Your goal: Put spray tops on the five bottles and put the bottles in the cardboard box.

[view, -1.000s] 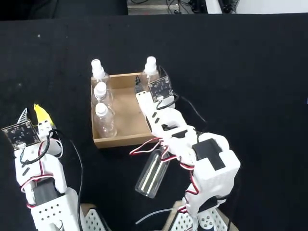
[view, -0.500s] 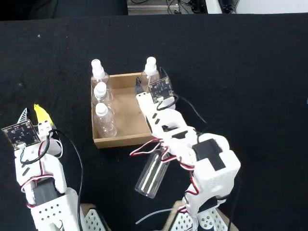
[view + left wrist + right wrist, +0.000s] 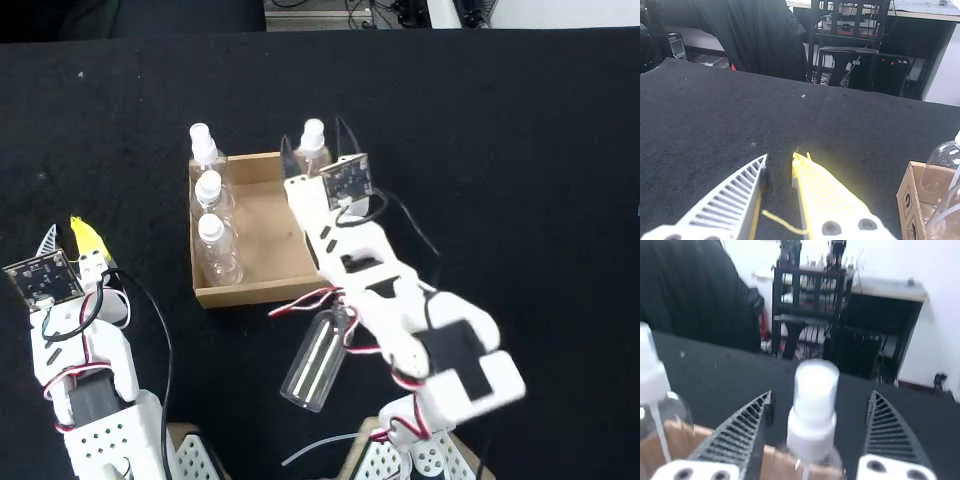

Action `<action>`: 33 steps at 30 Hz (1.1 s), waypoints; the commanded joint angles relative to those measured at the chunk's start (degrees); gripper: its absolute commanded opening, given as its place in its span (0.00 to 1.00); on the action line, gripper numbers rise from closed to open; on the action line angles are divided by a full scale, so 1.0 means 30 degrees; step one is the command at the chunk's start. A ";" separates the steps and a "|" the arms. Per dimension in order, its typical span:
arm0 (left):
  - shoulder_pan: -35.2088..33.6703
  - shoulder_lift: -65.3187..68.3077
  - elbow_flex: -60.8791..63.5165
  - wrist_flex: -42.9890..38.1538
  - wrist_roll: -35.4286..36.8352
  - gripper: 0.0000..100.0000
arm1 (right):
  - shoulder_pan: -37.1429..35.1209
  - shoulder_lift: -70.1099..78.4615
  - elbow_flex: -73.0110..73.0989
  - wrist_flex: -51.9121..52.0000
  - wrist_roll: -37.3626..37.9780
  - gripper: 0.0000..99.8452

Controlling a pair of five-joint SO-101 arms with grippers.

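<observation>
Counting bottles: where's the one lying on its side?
High view: the lying bottle is on the table, just outside the cardboard box on the arms' side, partly under the right arm.

Black cloth table cover (image 3: 520, 150), cables and gear (image 3: 370, 12) along its far edge, black metal rack (image 3: 810, 270) behind the table, dark cabinet (image 3: 875, 335) just beside it, white wall (image 3: 940, 300), black chair frame (image 3: 850, 55) under a desk (image 3: 920, 7)

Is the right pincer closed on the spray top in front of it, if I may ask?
No, the right pincer is open, leaving a clear gap on each side of the spray top.
</observation>
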 commanded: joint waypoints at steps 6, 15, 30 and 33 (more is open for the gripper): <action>0.0161 -0.0293 0.0425 0.0088 -0.0117 0.06 | -0.0352 -0.8777 -0.1538 0.7355 -0.0147 0.26; 0.0161 -0.0293 0.0425 0.0117 -0.0117 0.06 | 0.0615 -1.5136 -0.6520 2.2828 -0.0176 0.25; 0.0249 -0.0264 0.0425 0.0615 -0.0147 0.06 | 0.3194 -2.2198 -0.8132 3.7451 -0.0176 0.25; 0.0249 -0.0264 0.0425 0.0615 -0.0147 0.06 | 0.3194 -2.2579 -0.8103 3.9209 -0.0059 0.25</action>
